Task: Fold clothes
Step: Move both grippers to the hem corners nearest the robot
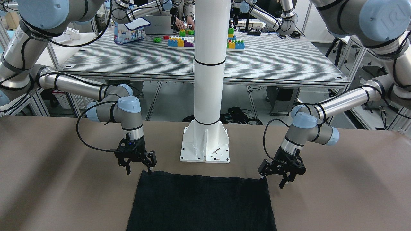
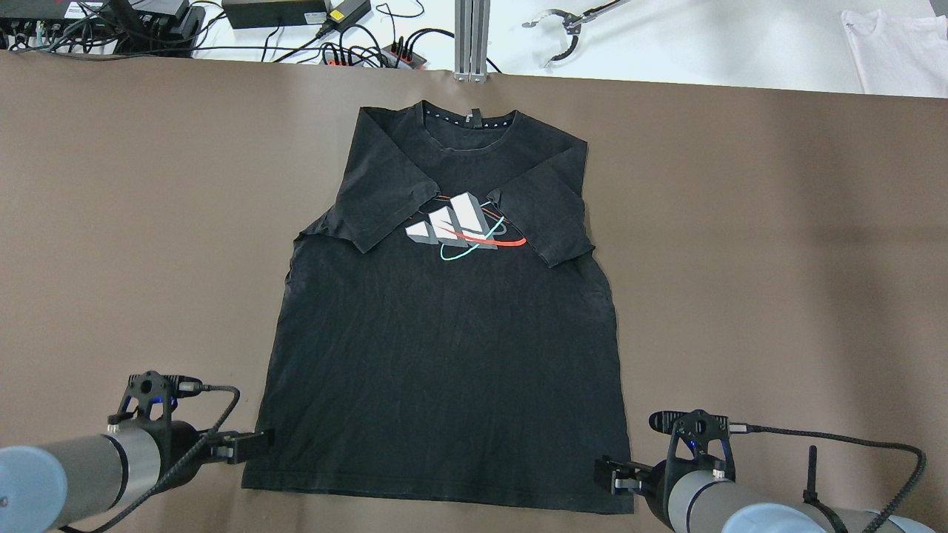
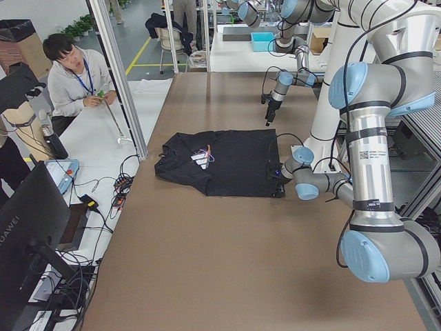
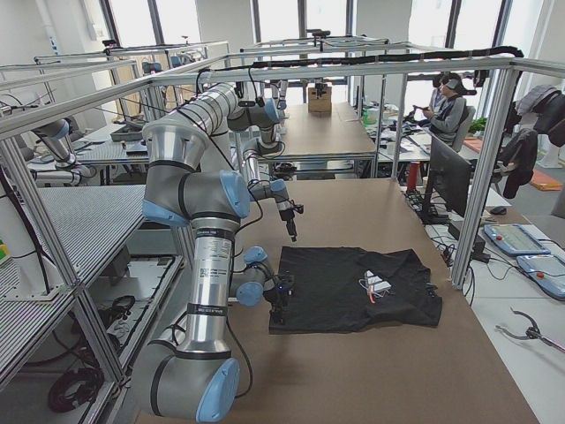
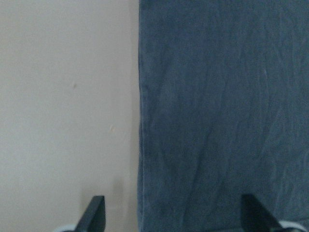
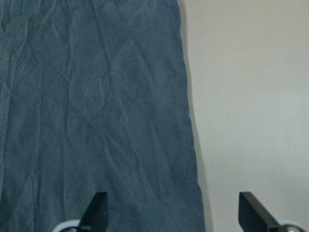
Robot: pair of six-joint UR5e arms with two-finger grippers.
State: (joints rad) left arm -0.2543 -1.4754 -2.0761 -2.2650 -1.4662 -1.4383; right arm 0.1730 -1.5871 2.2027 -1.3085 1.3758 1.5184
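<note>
Likely limp and light, the black printed T-shirt (image 2: 444,355) suits hem-corner pinches; left hand (image 1: 273,177) and right hand (image 1: 139,167) are both spread.

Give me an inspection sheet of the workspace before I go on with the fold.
Surface: brown table, smooth, no stains seen.
Job's things: black T-shirt lying flat, print up, both sleeves folded in over the chest, hem toward the robot.
Clutter: small dark bits on the pole's base plate.
Grippers: left gripper open, straddling the shirt's side edge near the hem; right gripper open, likewise at the opposite edge; neither is shut on cloth.
Cables: wrist cable loops above the table; power strips beyond the far edge.
Surroundings: person at the far bench; white garment there.
</note>
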